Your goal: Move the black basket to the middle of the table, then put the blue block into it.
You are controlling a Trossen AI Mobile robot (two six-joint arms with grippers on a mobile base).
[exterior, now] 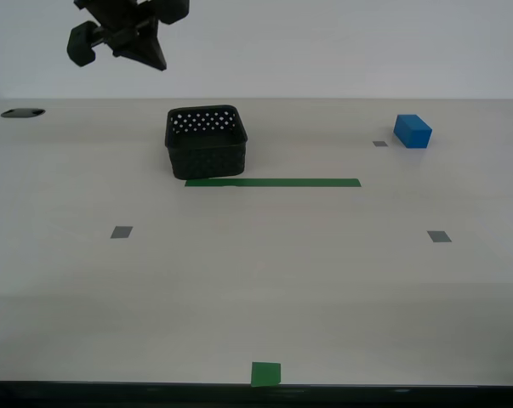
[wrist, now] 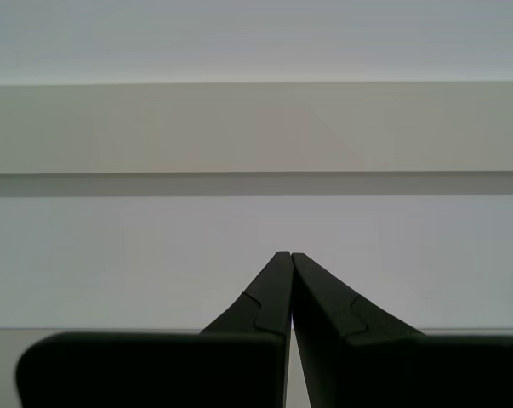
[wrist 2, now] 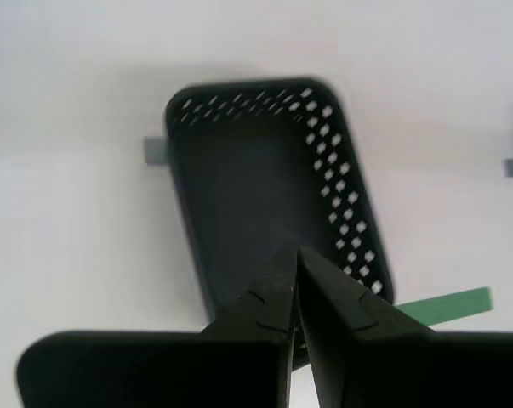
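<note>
Light is even, soft and rather flat across the wide pale beige tabletop (exterior: pixel 265 289), with no glare and no hard shadows. The small perforated black plastic basket (exterior: pixel 206 141) casts only a faint dark fringe at its base; its holes glow white. In the second wrist view that basket (wrist 2: pixel 265 204) is soft and blurred, and the green tape strip (wrist 2: pixel 447 304) smears at the lower right. The first wrist view is washed-out grey bands, its dark finger (wrist: pixel 269 293) silhouetted.
</note>
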